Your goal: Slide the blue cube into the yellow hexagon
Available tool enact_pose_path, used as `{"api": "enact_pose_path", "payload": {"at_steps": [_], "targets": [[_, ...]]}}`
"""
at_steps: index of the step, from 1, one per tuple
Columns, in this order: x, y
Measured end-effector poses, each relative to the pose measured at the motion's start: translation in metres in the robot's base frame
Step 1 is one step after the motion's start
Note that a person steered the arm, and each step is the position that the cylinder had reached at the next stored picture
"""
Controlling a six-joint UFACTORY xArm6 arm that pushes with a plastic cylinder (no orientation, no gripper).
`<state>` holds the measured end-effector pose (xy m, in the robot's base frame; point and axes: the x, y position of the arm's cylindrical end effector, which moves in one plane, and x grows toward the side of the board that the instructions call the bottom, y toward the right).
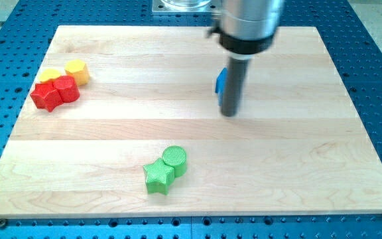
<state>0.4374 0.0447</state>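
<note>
Blue shows as just a small piece of one block (221,81), peeking out from behind the left side of my rod, a bit right of the middle of the wooden bench (297,166); I cannot tell its shape. My tip (229,113) rests on the bench just in front of it, and I have no fingers. Far to the left, the yellow hexagon (77,70) sits touching a red block (65,88).

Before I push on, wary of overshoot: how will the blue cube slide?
Probably easily: the blue cube sits flat on smooth board, unlikely to roll. It may twist, since my tip hides most of it, so contact is unclear.
</note>
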Motion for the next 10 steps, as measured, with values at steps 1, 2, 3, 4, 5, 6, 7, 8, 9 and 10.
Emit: {"api": "enact_pose_path", "payload": {"at_steps": [1, 2, 3, 4, 5, 6, 7, 8, 9, 10], "targets": [[0.014, 0.017], [0.008, 0.075], [-0.014, 0.078], [-0.025, 0.018], [-0.032, -0.084], [-0.013, -0.065], [-0.035, -0.067], [-0.053, -0.156], [-0.04, -0.183], [-0.073, -0.146]]}}
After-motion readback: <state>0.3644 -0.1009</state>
